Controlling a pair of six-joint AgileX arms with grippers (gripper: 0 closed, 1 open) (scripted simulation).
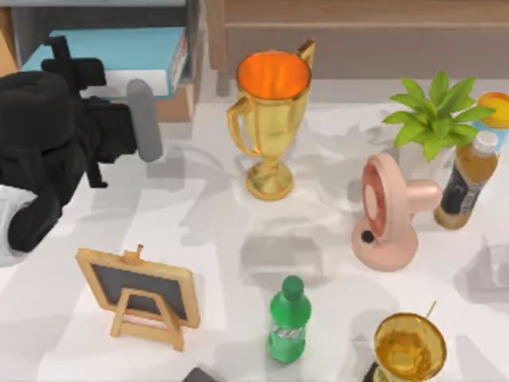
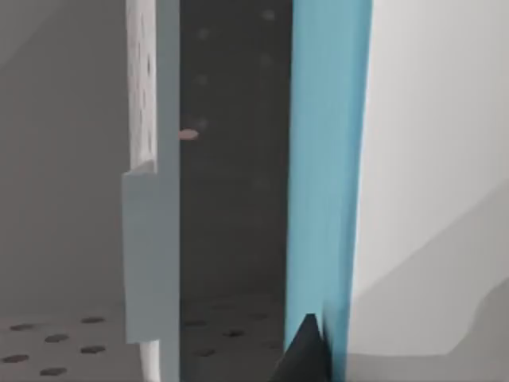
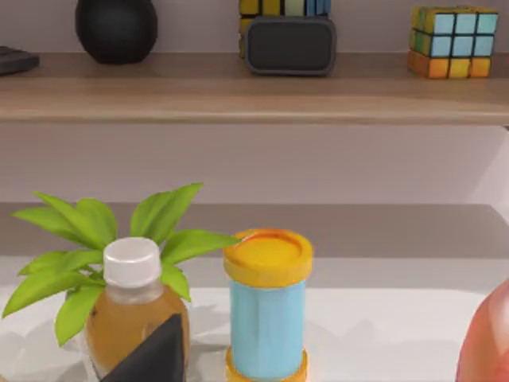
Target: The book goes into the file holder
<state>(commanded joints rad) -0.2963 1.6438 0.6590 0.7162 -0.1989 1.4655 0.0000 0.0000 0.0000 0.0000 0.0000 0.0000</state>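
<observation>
The book point(image 1: 119, 49) is not yet in the file holder point(image 1: 179, 103) at the table's ten o'clock corner, its white edge facing three o'clock. The left gripper point(image 1: 143, 119) is right by it; whether its fingers are spread, I cannot tell. The book looks stiff, fairly heavy and smooth-covered, so I judge a pinch across its thickness near the spine safest.

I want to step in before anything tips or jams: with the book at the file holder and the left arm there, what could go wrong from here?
1. The book is at the file holder mouth; in the left wrist view its cover sits beside a grey divider, so it might catch there.
2. The left tool is close to the holder; pulling back carelessly could knock the book against it.
3. The trophy cup stands nearby; a wide swing might topple it.
</observation>
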